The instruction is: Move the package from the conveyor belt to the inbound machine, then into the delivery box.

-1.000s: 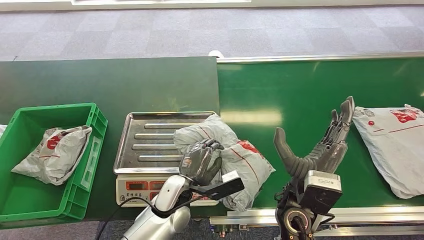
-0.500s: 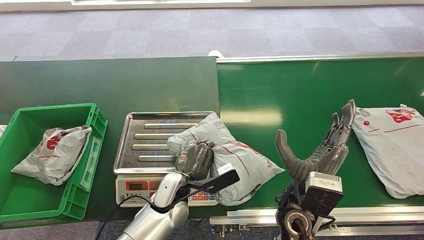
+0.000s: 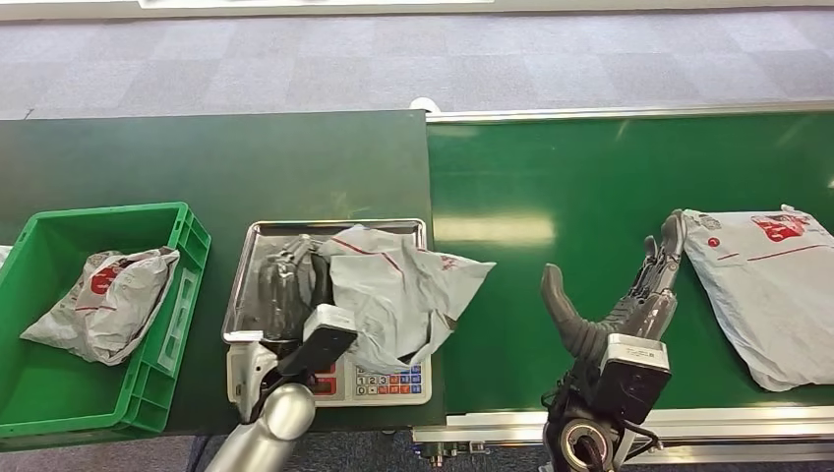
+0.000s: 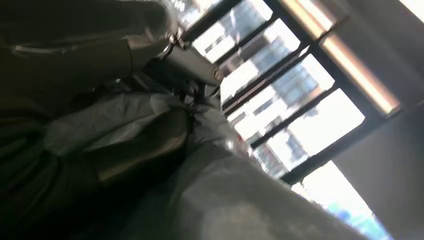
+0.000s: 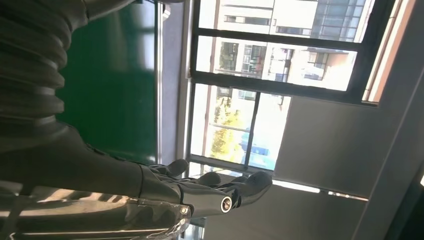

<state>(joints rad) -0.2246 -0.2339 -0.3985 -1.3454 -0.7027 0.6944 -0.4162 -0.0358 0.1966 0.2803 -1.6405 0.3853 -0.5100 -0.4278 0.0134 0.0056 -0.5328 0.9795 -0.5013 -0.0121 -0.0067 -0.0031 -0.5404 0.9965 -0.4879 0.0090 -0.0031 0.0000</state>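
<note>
Grey crinkled plastic was what I saw first: the package (image 3: 398,290), a soft poly mailer with thin red lines, hung from my left hand above the right part of the scale's ribbed steel tray (image 3: 258,258), its right corner hanging past the tray edge over the belt (image 3: 590,167). My left hand (image 3: 287,285) was moving in the air above the tray at the package's left edge, dark fingers curled into the wrinkled film; in the left wrist view the same grey film (image 4: 210,200) bunched against the fingers, so I read it as gripping the package. The scale (image 3: 388,380) below showed its white front with coloured keys on the near side.

My right hand (image 3: 629,295) stood up over the smooth green belt, thick ribbed thumb spread to the left and the darker fingers straight and apart, holding nothing. In the right wrist view the fingers (image 5: 220,190) were stretched out flat. Their tips stood just beside the left edge of a second bag (image 3: 777,295), flat and grey with a red logo, on the belt to the right; I could not tell if they touched.

At the far left, the green crate (image 3: 182,285) with its hard moulded walls held another crumpled grey bag (image 3: 103,300).
</note>
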